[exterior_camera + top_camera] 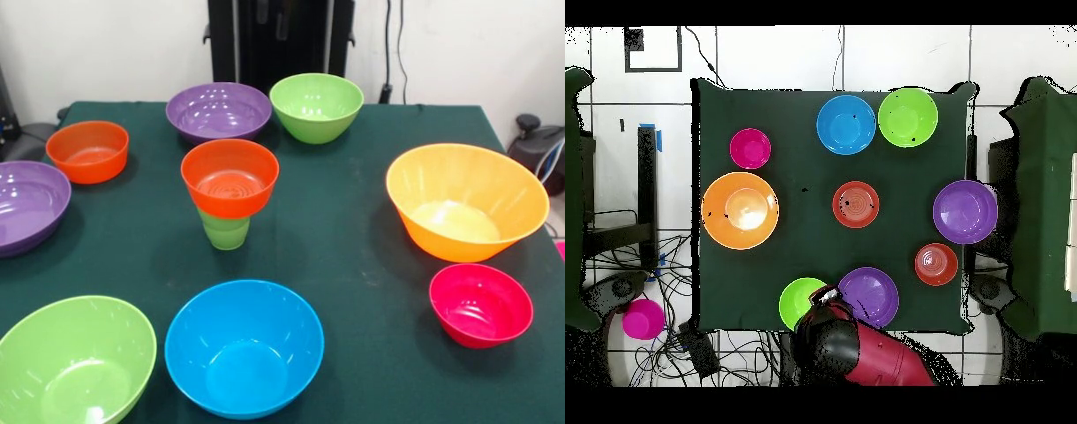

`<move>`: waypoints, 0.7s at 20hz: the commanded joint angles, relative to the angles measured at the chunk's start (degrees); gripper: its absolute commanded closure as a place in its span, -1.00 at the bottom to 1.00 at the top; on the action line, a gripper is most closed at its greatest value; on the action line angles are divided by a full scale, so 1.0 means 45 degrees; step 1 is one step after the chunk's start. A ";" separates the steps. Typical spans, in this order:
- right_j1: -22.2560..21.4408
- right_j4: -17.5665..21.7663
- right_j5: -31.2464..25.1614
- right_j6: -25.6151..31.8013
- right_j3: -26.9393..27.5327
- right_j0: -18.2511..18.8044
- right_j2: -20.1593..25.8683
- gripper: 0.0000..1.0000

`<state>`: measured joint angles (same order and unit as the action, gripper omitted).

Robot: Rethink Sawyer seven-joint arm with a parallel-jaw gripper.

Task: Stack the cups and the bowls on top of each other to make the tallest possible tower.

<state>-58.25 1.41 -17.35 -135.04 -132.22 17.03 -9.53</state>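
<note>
Front view: no gripper shows, only the black pedestal [281,40] beyond the table [353,230]. The tower [228,190], an orange-red bowl on the green cup [225,231], stands mid-table among the loose bowls.

Overhead view: the red arm [865,355] reaches in at the robot's edge, its tip between a green bowl [799,300] and a purple bowl [870,295]. Whether the gripper [827,297] is released or clenched cannot be told. The tower [856,204] lies well beyond it, at the table's centre.
</note>
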 commanded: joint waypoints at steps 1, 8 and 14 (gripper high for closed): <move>0.1565 -0.0981 0.2039 -0.2423 -0.1168 -0.0226 0.1581 -1.00; 0.2066 -0.1700 0.3506 -0.3129 -0.1939 -0.0589 0.2362 -1.00; 0.3073 -0.1694 0.3908 -0.2713 -0.1392 -0.1250 0.2012 -1.00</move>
<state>-50.63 -3.76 -3.43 -135.95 -137.03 13.22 -5.72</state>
